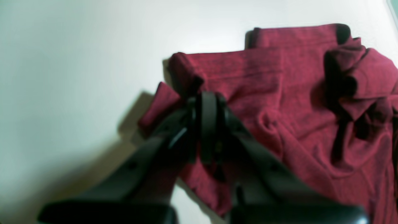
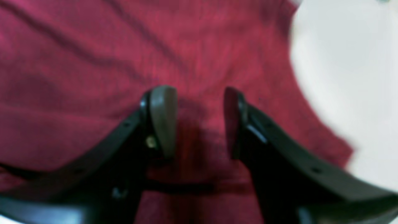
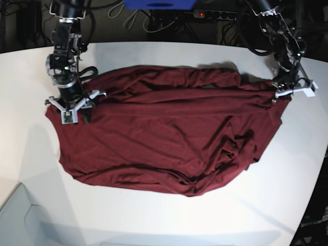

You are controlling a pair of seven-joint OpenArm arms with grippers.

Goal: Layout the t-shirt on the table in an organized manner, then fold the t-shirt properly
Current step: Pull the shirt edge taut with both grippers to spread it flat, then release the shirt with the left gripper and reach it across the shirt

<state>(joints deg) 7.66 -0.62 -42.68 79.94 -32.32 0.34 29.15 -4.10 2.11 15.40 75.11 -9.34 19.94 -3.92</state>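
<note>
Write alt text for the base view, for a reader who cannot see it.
A maroon t-shirt lies spread but wrinkled across a white table. The right gripper stands on the shirt's edge at picture left, jaws open; the left gripper is shut on the shirt's edge at picture right.

Behind the far edge of the scene the room falls into deep shadow. A black power strip (image 3: pixel 218 14) with a small lit red switch lies along that dark strip, among loose black and grey cables (image 3: pixel 128 20) that loop across it. A bright blue flat-sided object (image 3: pixel 161 4) sits at the top centre, cut off by the frame. At the lower right corner a dark patch of floor (image 3: pixel 312 228) shows. Light comes from above, soft and even, casting pale shadows.
</note>
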